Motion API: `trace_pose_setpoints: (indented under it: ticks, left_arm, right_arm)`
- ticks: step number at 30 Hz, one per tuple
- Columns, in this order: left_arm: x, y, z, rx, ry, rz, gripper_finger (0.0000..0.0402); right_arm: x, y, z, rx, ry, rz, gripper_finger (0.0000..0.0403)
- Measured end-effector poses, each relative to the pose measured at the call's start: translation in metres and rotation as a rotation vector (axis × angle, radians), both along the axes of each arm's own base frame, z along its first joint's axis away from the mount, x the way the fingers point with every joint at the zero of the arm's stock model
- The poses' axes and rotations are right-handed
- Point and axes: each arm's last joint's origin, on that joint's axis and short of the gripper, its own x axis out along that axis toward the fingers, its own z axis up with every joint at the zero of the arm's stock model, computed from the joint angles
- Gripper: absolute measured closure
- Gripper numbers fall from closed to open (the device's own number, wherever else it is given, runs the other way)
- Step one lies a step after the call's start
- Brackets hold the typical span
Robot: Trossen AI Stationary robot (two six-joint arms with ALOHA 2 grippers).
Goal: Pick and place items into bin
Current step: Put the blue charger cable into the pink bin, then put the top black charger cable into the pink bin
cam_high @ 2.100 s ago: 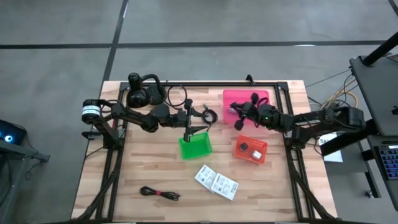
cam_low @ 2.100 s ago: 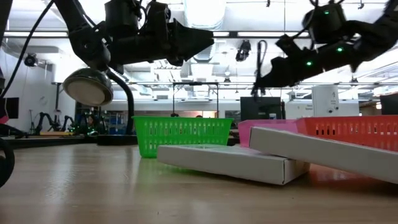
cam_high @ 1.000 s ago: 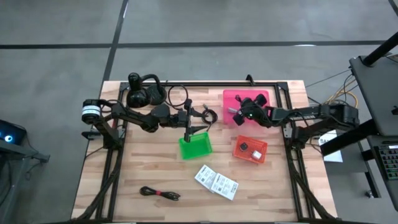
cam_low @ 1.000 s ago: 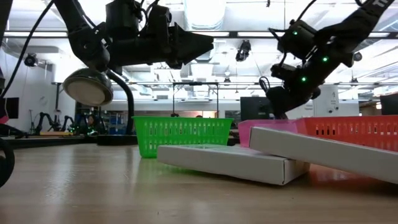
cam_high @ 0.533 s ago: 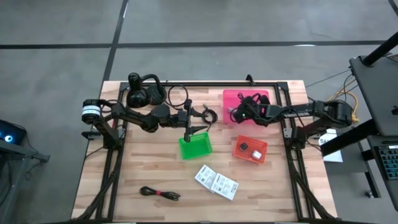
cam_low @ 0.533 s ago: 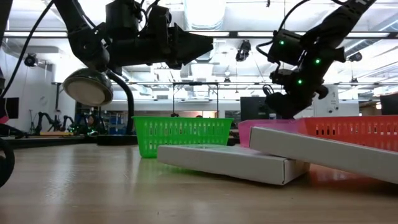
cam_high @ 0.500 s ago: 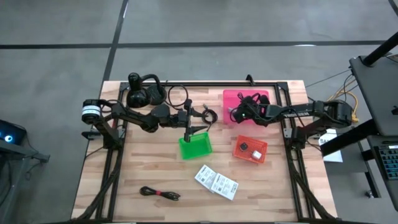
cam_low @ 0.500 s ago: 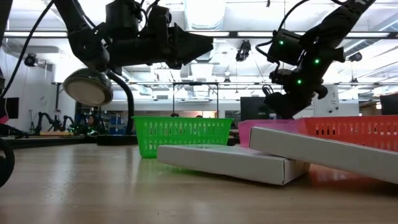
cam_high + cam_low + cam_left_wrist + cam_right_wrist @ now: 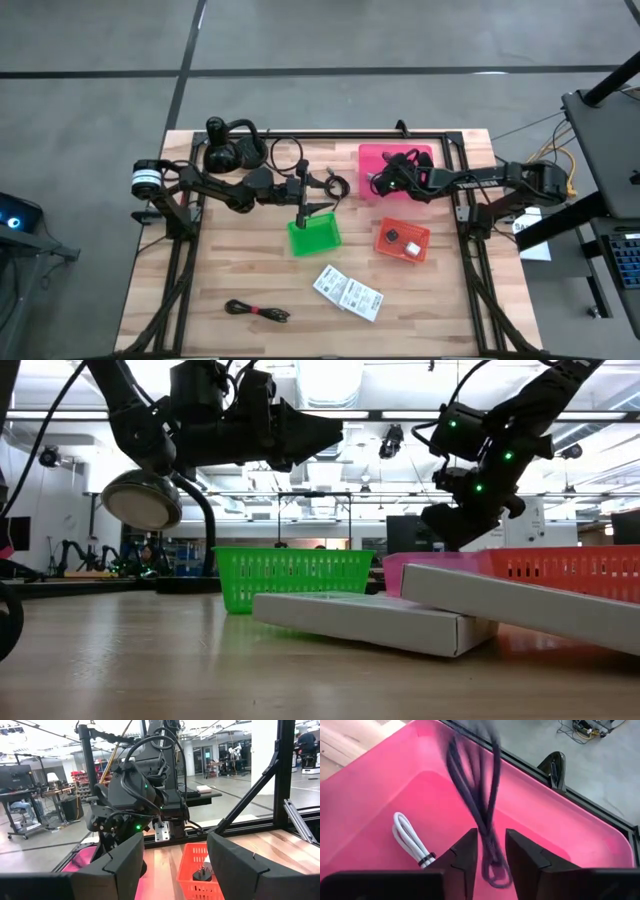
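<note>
1. The wooden worktop [image 9: 240, 260] is seen whole only from the high view: a pink bin [image 9: 372, 156] at the back right, a green bin [image 9: 322, 237] in the middle, an orange bin [image 9: 412, 249] to the right of it.
2. The left arm [image 9: 220, 188] is stretched across the back of the worktop, its left claw [image 9: 303, 196] held above the green bin's back edge; in the left wrist view its fingers [image 9: 122, 867] are seen well apart with nothing between them.
3. The right arm [image 9: 500, 180] is reached in from the right, its right claw [image 9: 382, 180] over the pink bin.
4. Only in the right wrist view is it seen that the right claw [image 9: 492, 851] is letting go of a dark purple cable [image 9: 485, 805], which hangs looped over the bin's floor.
5. A white cable [image 9: 410, 840], coiled and tied, is shown by that view alone on the pink bin's floor.
6. A black desk lamp stands at the back left corner.
7. Two white packets [image 9: 347, 291] lie side by side in front of the green bin; in the low view they block the lower part of the orange and pink bins.
8. A black-red cable [image 9: 257, 311] lies near the front left, well apart from the bins.
9. A small dark piece [image 9: 202, 874] in the orange bin is shown closest by the left wrist view.
</note>
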Motion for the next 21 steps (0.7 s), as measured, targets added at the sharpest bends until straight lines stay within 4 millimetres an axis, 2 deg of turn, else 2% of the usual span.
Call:
trace_pose_setpoints:
  ticks: [12, 16, 21]
  left_arm:
    - [0.0, 0.0, -0.001, 0.0, 0.003, 0.0, 0.0198]
    - [0.0, 0.0, -0.001, -0.001, 0.003, 0.0, 0.0198]
    - [-0.001, 0.0, -0.001, -0.002, 0.005, 0.0, 0.0198]
  right_arm:
    - [0.0, -0.001, 0.004, -0.098, 0.018, -0.037, 0.0279]
    - [0.003, -0.001, 0.003, -0.138, 0.002, 0.016, 0.0276]
    - [0.013, 0.004, 0.006, -0.277, -0.072, 0.164, 0.0275]
